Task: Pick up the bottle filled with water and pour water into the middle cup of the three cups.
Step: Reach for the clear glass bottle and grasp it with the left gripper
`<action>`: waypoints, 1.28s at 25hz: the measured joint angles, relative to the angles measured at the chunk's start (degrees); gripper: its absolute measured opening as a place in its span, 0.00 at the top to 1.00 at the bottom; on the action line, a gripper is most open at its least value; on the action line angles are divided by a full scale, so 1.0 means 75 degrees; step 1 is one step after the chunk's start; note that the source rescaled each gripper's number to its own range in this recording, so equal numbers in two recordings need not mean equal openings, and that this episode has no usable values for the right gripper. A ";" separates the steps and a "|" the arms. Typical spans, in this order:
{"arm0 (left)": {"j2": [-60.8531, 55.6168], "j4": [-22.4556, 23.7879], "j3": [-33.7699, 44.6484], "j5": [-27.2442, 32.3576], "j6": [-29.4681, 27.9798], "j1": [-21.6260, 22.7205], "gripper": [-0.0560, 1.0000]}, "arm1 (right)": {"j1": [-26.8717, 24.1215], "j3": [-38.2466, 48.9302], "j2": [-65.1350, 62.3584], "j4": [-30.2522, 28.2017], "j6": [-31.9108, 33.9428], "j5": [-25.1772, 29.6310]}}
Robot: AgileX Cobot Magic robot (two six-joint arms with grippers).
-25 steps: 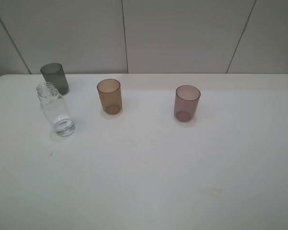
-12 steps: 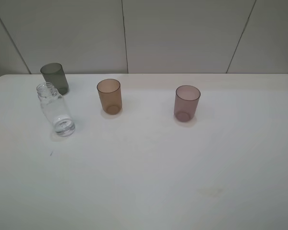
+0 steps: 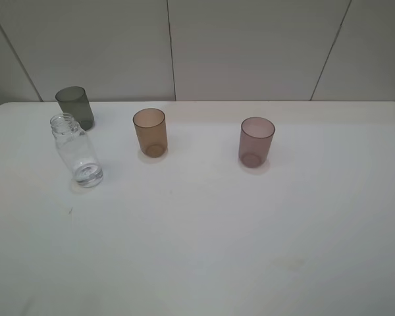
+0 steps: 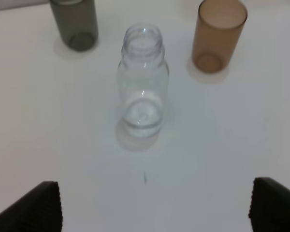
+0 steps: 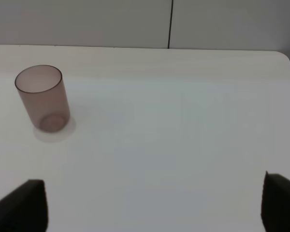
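The clear capless bottle [image 3: 77, 151] stands upright on the white table at the left, with a little water in its base. It also shows in the left wrist view [image 4: 142, 81]. The amber-brown middle cup [image 3: 150, 132] stands upright between the smoky grey cup [image 3: 76, 107] and the mauve-purple cup [image 3: 256, 141]. My left gripper [image 4: 154, 205] is open, its fingertips [image 4: 36, 205] wide apart, well short of the bottle. My right gripper [image 5: 154, 205] is open and empty, short of the purple cup [image 5: 42, 98]. Neither arm shows in the exterior high view.
The white table [image 3: 217, 224] ends at a pale panelled wall [image 3: 250, 46] just behind the cups. A small dark mark [image 3: 70, 211] lies on the table in front of the bottle.
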 joint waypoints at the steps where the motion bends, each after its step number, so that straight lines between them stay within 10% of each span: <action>1: 0.0245 -0.0068 0.0000 -0.0342 0.0000 0.0000 0.02 | 0.0000 0.0000 0.0000 0.0000 0.0000 0.0000; 16: 0.4167 -0.0365 0.2620 -0.7743 -0.0054 -0.0394 0.02 | 0.0000 0.0000 0.0000 0.0000 0.0000 0.0000; 32: 0.8165 0.0115 0.3229 -1.3004 0.0030 -0.1066 0.02 | 0.0000 0.0000 0.0000 0.0000 0.0000 0.0000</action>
